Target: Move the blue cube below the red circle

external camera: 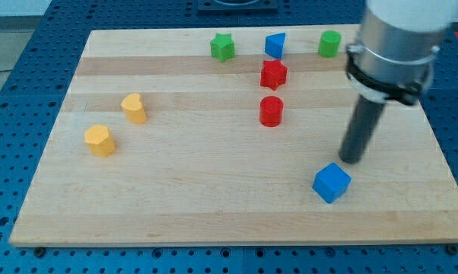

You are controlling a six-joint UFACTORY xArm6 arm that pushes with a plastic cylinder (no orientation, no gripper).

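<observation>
Blue cube (pixel 332 183) at the worktop's near edge, my tip (pixel 351 159) just above and to its right.

The blue cube lies toward the view's bottom right of the wooden worktop (pixel 176 198), well apart from the red circle (pixel 271 111), which stands up and to the view's left of it; there is no gripper on this arm, only the dark rod, so nothing is spread or pinched. My tip sits close beside the cube's upper right corner, and whether it touches I cannot tell. From that corner a push would likely drive the cube down toward the near edge, or spin it off the rod, instead of leftward under the circle. Overshooting upward could knock the red circle, or the red star (pixel 273 74) above it, out of place.
</observation>
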